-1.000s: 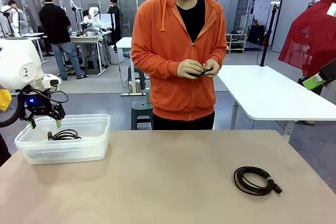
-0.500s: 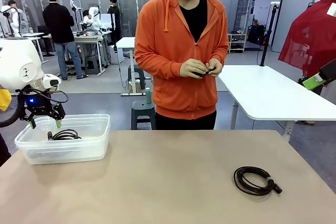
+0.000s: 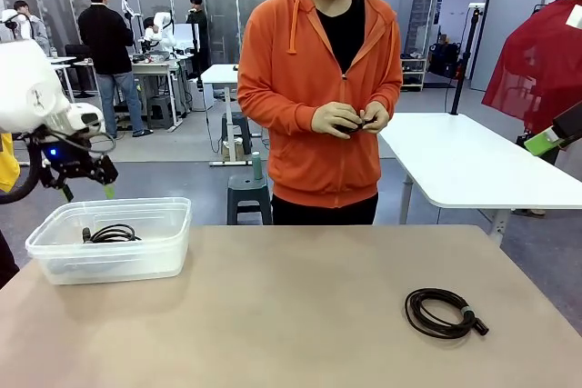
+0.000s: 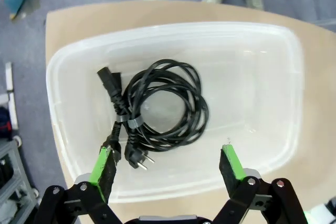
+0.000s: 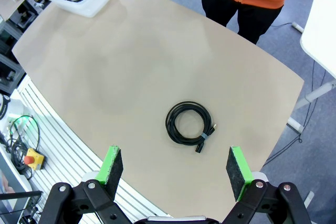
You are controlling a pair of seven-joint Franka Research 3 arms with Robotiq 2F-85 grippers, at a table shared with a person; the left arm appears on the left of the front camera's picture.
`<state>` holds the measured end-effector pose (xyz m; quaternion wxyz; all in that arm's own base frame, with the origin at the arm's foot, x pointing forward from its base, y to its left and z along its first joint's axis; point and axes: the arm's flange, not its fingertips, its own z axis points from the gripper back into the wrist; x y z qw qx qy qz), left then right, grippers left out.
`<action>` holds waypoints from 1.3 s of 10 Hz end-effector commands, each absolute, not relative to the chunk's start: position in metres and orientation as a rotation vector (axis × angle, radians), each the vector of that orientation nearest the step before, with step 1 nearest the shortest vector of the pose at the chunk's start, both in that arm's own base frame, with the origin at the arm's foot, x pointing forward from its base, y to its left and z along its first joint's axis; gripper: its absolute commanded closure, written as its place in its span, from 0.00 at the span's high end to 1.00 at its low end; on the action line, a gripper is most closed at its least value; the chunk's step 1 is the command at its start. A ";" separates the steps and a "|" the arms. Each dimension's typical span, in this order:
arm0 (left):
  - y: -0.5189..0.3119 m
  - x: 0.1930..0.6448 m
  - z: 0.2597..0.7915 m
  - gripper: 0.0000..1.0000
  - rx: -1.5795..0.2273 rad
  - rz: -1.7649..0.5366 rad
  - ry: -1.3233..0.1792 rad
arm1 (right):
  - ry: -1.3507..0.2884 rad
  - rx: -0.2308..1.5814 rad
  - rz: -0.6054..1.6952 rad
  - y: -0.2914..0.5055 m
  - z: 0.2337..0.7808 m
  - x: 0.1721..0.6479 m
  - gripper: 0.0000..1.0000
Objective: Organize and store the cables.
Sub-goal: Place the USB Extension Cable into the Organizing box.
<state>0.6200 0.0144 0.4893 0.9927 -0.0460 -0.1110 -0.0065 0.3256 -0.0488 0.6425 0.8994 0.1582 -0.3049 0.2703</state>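
Two coiled black cables with plug ends lie inside the clear plastic bin at the table's left. My left gripper hangs open above that bin, well clear of the cables; in the left wrist view the gripper has nothing between its green pads. A third coiled cable lies on the table at the right. My right gripper is open high above this cable, with nothing in it.
A person in an orange hoodie stands at the far edge, both hands together around a small dark thing. The tan table is bare between bin and right cable. A white table stands behind at right.
My left gripper has risen from the bin's rim to well above it, staying open. The person has shifted slightly to the right. All three cables lie as before.
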 end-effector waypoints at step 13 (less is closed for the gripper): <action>-0.038 0.394 0.627 1.00 -0.147 -0.482 -0.441 | -0.633 0.340 0.575 -0.051 0.642 0.326 1.00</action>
